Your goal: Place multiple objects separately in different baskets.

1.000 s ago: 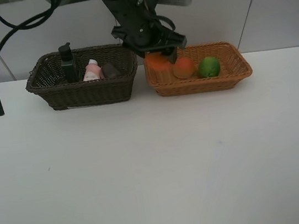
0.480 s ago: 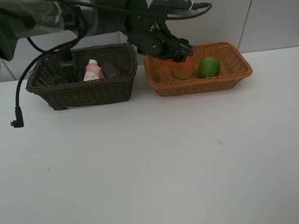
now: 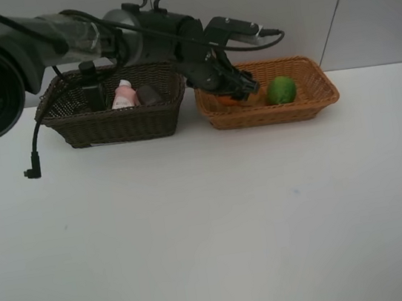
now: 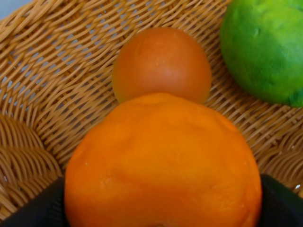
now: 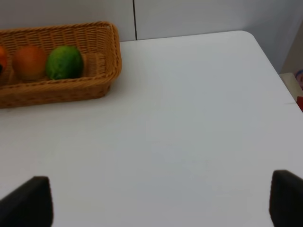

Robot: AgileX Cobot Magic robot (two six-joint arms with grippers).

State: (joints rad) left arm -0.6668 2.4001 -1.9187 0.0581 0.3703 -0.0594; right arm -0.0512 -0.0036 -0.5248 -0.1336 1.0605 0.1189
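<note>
In the dark brown wicker basket (image 3: 110,118) stand a dark green black-capped bottle (image 3: 91,85), a pink white-capped bottle (image 3: 124,94) and a purplish cup (image 3: 149,94). The left gripper (image 3: 232,94) reaches into the tan wicker basket (image 3: 306,102), its widely spread jaws flanking the orange (image 4: 163,163), beside the peach-like fruit (image 4: 162,64) and lime (image 3: 280,90). The right gripper (image 5: 161,201) gapes, empty, above the white table (image 3: 211,224).

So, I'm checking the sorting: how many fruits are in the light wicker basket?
3. In the light basket: the orange at its left end under the left gripper, the peach-like fruit beside it, and the lime further right.
</note>
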